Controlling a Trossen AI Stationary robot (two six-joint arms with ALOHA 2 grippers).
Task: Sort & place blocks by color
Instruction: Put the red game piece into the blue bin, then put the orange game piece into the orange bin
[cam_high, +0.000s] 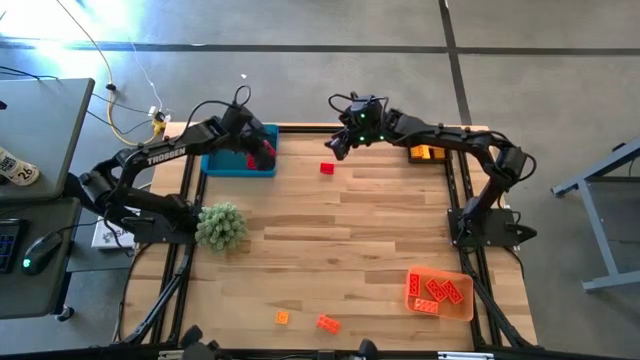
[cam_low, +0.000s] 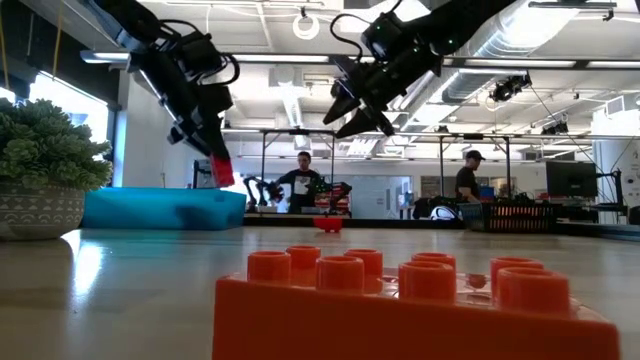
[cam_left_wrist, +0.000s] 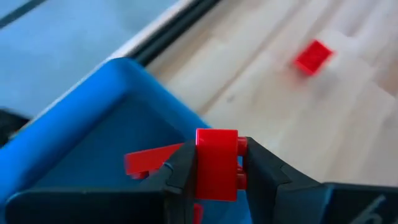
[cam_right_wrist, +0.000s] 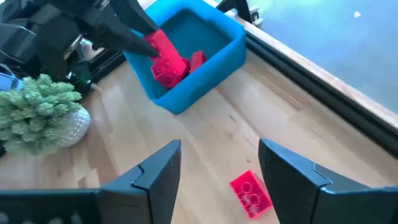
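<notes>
Left end effector (cam_right_wrist: 158, 53) — clamped on a red block (cam_left_wrist: 216, 163), held over the blue tray (cam_high: 225, 165). Right end effector (cam_high: 338, 146) — spread, empty, above a second red block (cam_high: 327, 168) lying beside the tray on the bench (cam_high: 350, 260).

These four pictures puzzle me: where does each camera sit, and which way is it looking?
High view: overhead, straight down on the table; both arms show.
Low view: at tabletop height, level across an orange block to the room; both arms hang in.
Left wrist view: on the left arm; left gripper clamps a red block over the blue tray.
Right wrist view: right gripper open above a loose red block.
Both wrist views share tray and loose block.
</notes>
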